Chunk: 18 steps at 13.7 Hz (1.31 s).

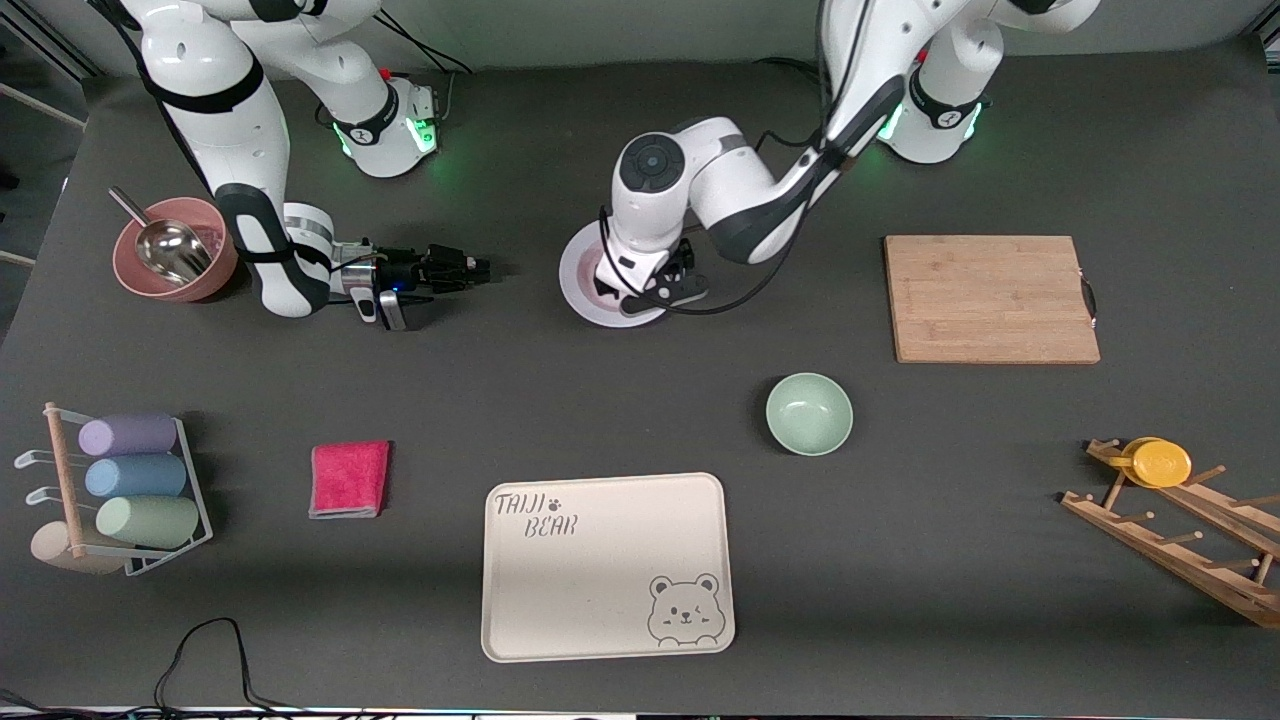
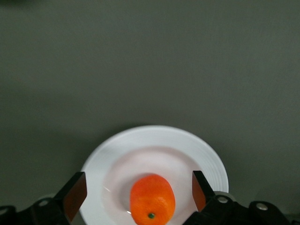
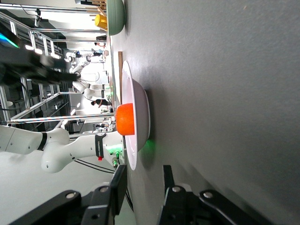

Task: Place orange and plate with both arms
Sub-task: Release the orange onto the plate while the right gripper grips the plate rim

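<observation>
With its jaws spread wide and touching nothing, the left gripper [image 1: 668, 288] hangs directly over the plate [image 1: 585, 290], where the orange [image 2: 152, 198] sits free in the shallow middle, apparently just set down. The plate lies on the dark table [image 1: 640, 400] between the two arm bases, farther from the front camera than the green bowl [image 1: 809, 413] and the bear-print tray [image 1: 607, 566], and toward the right arm's end from the cutting board [image 1: 991, 298]. The right gripper [image 1: 455, 268] lies low and sideways beside the plate, toward the right arm's end of the table, its jaws partly open and empty; that flat pose looks suited to taking the rim edge-on, which would leave the plate as that arm's job.

From the front, the left arm's wrist hides the fruit completely (only a crescent of white rim shows). The left wrist view supplies what is missing: the orange [image 2: 152, 198] with its stem dimple up, well clear of both fingertips [image 2: 75, 194]. The right wrist view adds the side profile: the plate [image 3: 136, 122] flat on the table, the orange [image 3: 125, 119] rising above its rim, and a gap between the rim and the right gripper [image 3: 143, 187]. A pink bowl with a metal scoop [image 1: 175, 250] stands near the right arm.
</observation>
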Tool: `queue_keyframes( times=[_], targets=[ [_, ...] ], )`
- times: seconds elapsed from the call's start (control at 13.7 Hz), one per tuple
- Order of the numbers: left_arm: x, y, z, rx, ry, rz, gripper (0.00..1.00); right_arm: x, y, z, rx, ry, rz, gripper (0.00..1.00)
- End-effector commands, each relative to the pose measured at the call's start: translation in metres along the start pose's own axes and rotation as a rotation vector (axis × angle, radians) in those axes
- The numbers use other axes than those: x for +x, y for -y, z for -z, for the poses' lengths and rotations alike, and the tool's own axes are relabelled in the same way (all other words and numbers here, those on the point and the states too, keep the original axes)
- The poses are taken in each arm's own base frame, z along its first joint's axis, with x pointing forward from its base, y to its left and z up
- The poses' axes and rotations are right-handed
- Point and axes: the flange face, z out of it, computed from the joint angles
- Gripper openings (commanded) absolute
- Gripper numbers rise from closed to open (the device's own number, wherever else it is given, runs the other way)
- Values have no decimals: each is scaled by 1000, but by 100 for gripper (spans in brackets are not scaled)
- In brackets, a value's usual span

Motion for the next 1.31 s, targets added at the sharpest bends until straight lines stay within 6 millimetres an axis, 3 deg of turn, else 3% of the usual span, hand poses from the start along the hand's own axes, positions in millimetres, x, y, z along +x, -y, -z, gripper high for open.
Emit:
queue_keyframes(
  times=[0.0,0.29,0.58,0.66,0.88,1.17,1.24],
  targets=[
    [39,28,53,-7,-41,15,100,8,-6,-5,-26,-47,0,38],
    [113,86,111,52,-61,51,100,12,0,-49,-36,-71,6,38],
    [182,149,196,55,27,41,100,15,6,-84,-34,-99,3,38],
    [196,162,207,55,33,46,100,14,8,-95,-36,-103,4,38],
    [230,211,214,79,61,30,100,15,16,-124,-40,-120,7,38],
    [281,315,248,82,49,-53,100,16,21,-141,-43,-118,13,38],
    [296,352,255,91,45,-70,100,18,21,-142,-43,-129,10,38]
  ],
)
